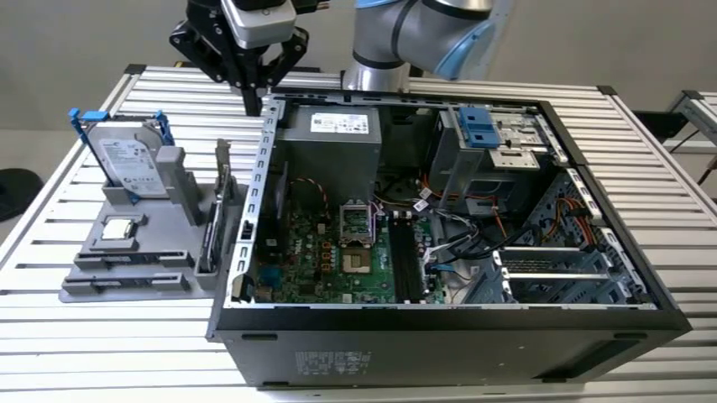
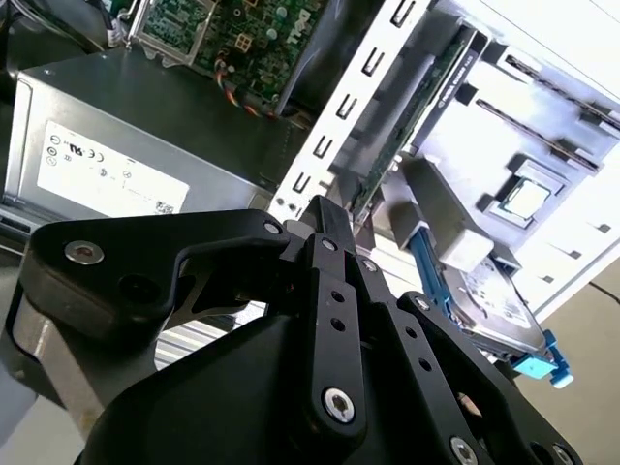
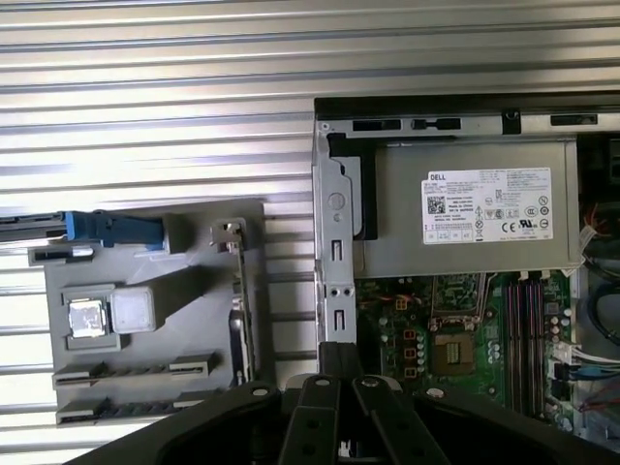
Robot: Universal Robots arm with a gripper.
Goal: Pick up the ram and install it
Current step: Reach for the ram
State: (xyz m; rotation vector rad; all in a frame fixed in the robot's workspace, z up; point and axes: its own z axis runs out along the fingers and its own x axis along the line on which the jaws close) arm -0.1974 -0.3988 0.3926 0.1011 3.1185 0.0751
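- Grey plastic holder stood on the slatted metal counter, just beside the open computer case on the exterior view's left.
- What I took for the ram sat edge-on in a long slot at the holder's near end, showing as a thin dark strip. A second strip like it lay alongside, and I could not tell them apart.
- In the exterior view the ram lay in front of the hard drive and near the upright card.
- The tool hung over the case's far corner, well apart from the ram. Its fingers looked clenched together on nothing.
- Judged as a bare circuit-board stick, the ram should be light and stiff but fragile, with chips and edge contacts best left untouched.
- The safest hold seemed to be across its thin faces near mid-length, along the exposed top edge, so that it lifts straight out without tilting.
- The black memory slots on the motherboard looked empty, so nothing was installed yet.
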